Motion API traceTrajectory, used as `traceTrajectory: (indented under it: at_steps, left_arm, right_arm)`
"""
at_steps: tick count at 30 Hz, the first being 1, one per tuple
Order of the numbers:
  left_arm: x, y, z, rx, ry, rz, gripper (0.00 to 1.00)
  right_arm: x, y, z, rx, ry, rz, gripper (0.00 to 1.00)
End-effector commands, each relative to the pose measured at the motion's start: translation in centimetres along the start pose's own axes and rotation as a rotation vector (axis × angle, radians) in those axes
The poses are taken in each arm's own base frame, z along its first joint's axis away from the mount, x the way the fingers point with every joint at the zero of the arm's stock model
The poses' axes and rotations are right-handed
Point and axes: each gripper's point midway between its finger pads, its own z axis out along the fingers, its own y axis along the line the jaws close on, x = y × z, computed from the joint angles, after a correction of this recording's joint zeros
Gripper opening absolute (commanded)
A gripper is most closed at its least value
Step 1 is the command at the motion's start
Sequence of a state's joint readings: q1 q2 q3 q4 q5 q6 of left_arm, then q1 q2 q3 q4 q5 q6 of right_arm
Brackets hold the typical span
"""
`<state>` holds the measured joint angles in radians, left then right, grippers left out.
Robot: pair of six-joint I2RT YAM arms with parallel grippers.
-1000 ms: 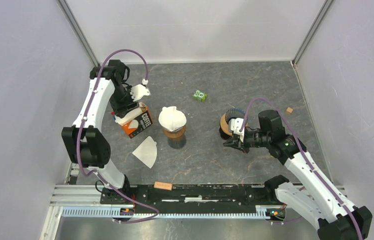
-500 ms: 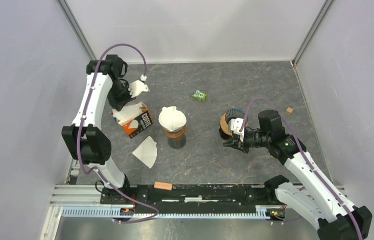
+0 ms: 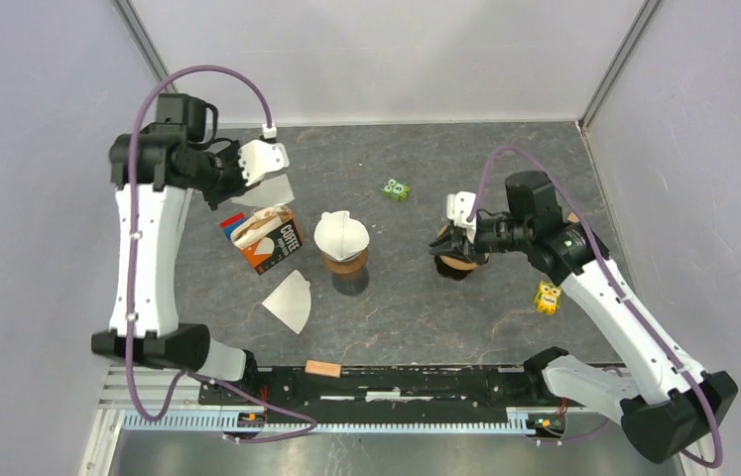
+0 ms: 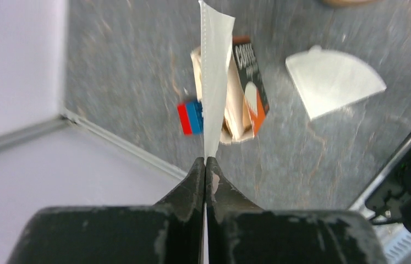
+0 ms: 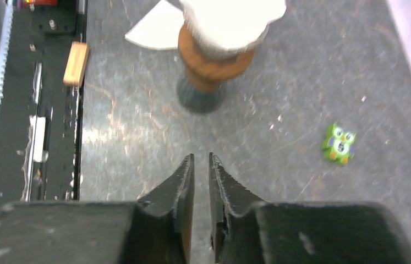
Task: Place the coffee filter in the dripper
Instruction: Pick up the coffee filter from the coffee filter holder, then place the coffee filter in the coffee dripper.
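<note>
Since a spare filter (image 3: 290, 300) lies flat on the table nearest you, ignore it and mind the one in the air. Your right gripper (image 5: 200, 165) hangs over the empty dripper (image 3: 341, 236), hiding part of it, jaws barely parted on nothing; move it clear. Farther back, the left gripper (image 4: 205, 164) is pressed together on the edge of the coffee filter (image 4: 215, 66), held high over the filter box (image 3: 269, 241). Carry it right and toward you, centre it over that dripper's mouth, which holds no paper yet, then lower before letting go. The box reads "COFFEE"; the rest is too small.
</note>
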<state>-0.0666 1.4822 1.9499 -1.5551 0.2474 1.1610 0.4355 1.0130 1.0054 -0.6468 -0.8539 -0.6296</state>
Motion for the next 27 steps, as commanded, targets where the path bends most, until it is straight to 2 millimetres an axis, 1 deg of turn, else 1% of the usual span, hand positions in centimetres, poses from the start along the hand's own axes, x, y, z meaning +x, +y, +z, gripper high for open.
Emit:
traceTrajectory:
  at_steps: [1, 3, 5, 8, 9, 11, 13, 14, 16, 19, 22, 25, 27]
  left_arm:
    - [-7.0, -2.8, -5.5, -0.025, -0.369, 0.051, 0.02]
    - [-9.6, -3.9, -6.9, -0.003, -0.494, 0.045, 0.02]
    - [-11.8, -5.0, -8.0, 0.029, -0.596, 0.051, 0.02]
    - [-14.8, -6.6, -8.8, 0.091, -0.704, 0.045, 0.02]
    - [-15.8, -7.2, -8.8, 0.127, -0.728, 0.045, 0.02]
    - [-17.4, -8.7, -8.0, 0.208, -0.737, 0.044, 0.02]
    - [-18.7, -10.2, -6.5, 0.260, -0.704, 0.064, 0.02]
    - [-19.1, -10.6, -5.5, 0.262, -0.678, 0.074, 0.02]
    - [-20.1, -11.5, -4.2, 0.273, -0.659, 0.098, 0.02]
    - [-21.3, -12.6, -2.5, 0.281, -0.638, 0.124, 0.02]
    - [-22.4, -13.7, -1.0, 0.290, -0.601, 0.154, 0.02]
    - [-23.3, -14.4, -0.2, 0.310, -0.585, 0.169, 0.02]
    - [-23.7, -14.4, 0.1, 0.309, -0.580, 0.176, 0.02]
  right_arm:
    - [-5.8, -2.2, 0.2, 0.019, -0.070, -0.115, 0.29]
    - [-8.2, -3.1, 0.3, 0.045, -0.105, -0.144, 0.41]
    - [-10.8, -4.1, 0.0, 0.088, -0.154, -0.174, 0.51]
    - [-14.0, -4.8, -0.5, 0.113, -0.215, -0.191, 0.62]
    - [-14.8, -4.7, -0.5, 0.105, -0.228, -0.194, 0.65]
    - [-16.3, -4.5, -0.5, 0.091, -0.252, -0.200, 0.69]
    - [-17.0, -4.4, -0.6, 0.087, -0.265, -0.199, 0.72]
    - [-17.0, -4.2, -0.5, 0.082, -0.265, -0.197, 0.73]
    - [-16.5, -3.4, -0.3, 0.045, -0.262, -0.187, 0.74]
    - [-14.7, -2.0, 0.7, -0.022, -0.267, -0.145, 0.74]
    - [-13.0, -0.6, 1.6, -0.084, -0.267, -0.100, 0.70]
    - [-11.3, -0.4, 2.4, -0.087, -0.246, -0.058, 0.57]
    - [-10.4, -0.1, 2.8, -0.097, -0.238, -0.039, 0.48]
